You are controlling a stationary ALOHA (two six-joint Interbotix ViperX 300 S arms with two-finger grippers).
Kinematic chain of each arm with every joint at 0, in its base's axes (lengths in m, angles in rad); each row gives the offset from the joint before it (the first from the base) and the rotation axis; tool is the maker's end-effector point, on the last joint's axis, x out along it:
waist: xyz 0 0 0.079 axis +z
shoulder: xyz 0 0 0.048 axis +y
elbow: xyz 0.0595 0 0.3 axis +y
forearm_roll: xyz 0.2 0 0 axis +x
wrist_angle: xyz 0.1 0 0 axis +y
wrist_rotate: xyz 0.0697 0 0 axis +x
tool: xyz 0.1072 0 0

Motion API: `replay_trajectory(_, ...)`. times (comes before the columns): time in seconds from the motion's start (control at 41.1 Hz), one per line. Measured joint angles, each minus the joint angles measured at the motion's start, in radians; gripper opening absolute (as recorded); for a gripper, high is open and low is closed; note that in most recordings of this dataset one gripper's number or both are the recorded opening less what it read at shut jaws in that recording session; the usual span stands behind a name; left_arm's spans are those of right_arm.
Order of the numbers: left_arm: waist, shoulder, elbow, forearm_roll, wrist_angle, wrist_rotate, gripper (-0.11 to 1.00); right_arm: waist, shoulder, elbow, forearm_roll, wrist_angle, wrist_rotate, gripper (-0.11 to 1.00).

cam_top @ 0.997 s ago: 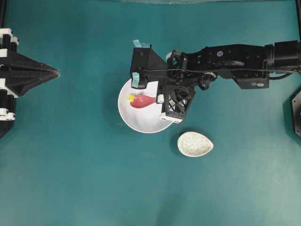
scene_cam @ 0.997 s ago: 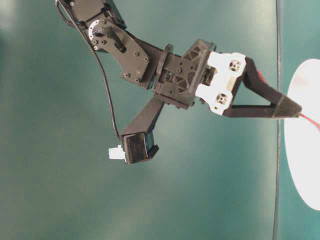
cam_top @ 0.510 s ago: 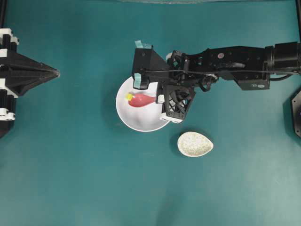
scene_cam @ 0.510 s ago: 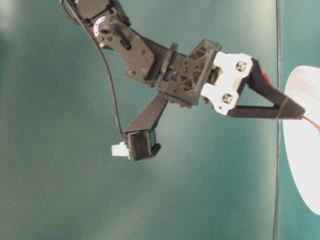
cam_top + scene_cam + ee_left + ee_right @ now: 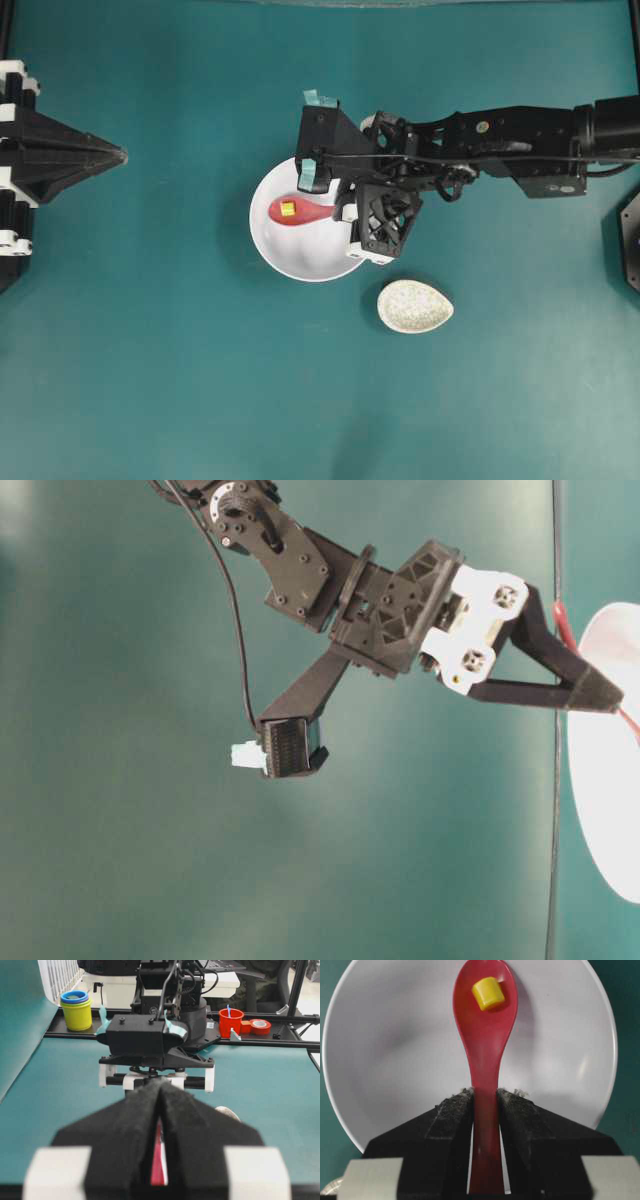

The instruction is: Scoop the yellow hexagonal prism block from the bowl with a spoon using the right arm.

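The right arm's fingers are clamped on the handle of the spoon, whose long axis runs straight out from them over the bowl, scoop end farthest away. The yellow hexagonal prism block sits loose in the scoop; being tiny, light and probably hard, it would likely slide off that slick spoon if tipped. The left arm's fingers look nearly shut, holding nothing.

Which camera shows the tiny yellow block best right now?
The right wrist view: the tiny yellow block sits large in the red spoon's scoop. Overhead shows it as a speck; the table-level and left wrist views don't show it.
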Motion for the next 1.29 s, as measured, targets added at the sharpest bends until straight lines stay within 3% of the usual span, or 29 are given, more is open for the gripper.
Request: replay_trajectory(1.288, 0.0, 0.0, 0.0, 0.0, 0.0, -0.002, 0.02, 0.025, -0.02, 0.075, 0.003, -0.074, 0.002, 0.24)
